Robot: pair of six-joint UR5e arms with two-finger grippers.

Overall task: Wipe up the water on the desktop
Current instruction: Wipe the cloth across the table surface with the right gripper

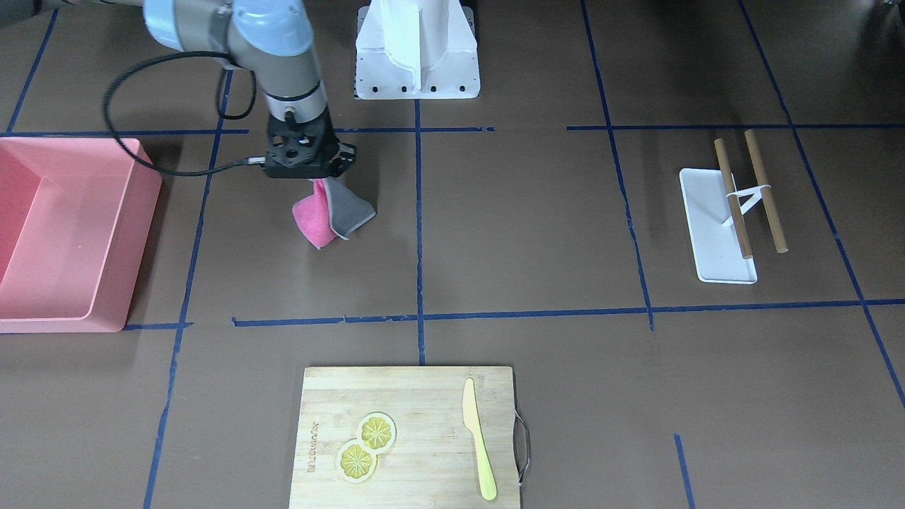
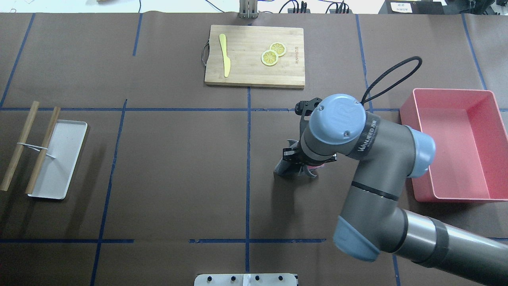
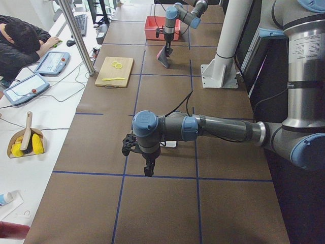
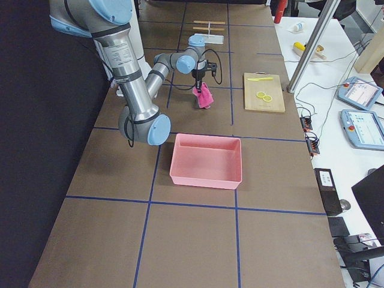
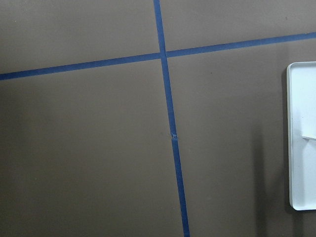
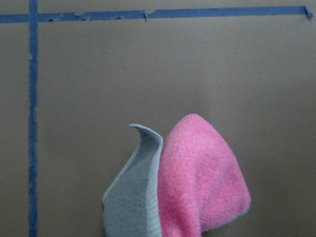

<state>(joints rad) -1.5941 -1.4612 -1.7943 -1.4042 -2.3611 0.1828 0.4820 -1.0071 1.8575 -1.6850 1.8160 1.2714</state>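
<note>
– Pink on 1 face and grey on the other, that folded microfibre cloth [image 1: 331,215]: who has it?

– The right gripper [image 1: 322,182]. Its fingers are pinched on the cloth's top edge. The cloth hangs straight down from them, long axis upright, with 2 loose corners lowest.

– And the surface to be wiped?

– The blue-taped matte brown desktop [image 1: 530,226] lies directly beneath the cloth. I would expect the next move to go down, then sweep along the surface. Whether the lowest corner touches it I cannot tell, but it is very near.

– Where is the water?

– No wet patch shows in any view, so I cannot say which way to sweep. The cell under the cloth lies between the pink rectangular plastic bin [image 1: 113,268], on the robot's right, and the centre tape line.

– The left gripper [image 3: 148,172]?

– It is well apart, pointing down near the small white rectangular tray [image 5: 298,173] at the far left end. It shows only in a side view, so I cannot tell whether its fingers are apart or together. The right arm is plainly the nearer one.

– Any writing?

– There is lettering on the right arm's grey band [image 2: 367,137]. The light bamboo cutting board [image 1: 424,396] bears a brand mark too small to read.
</note>
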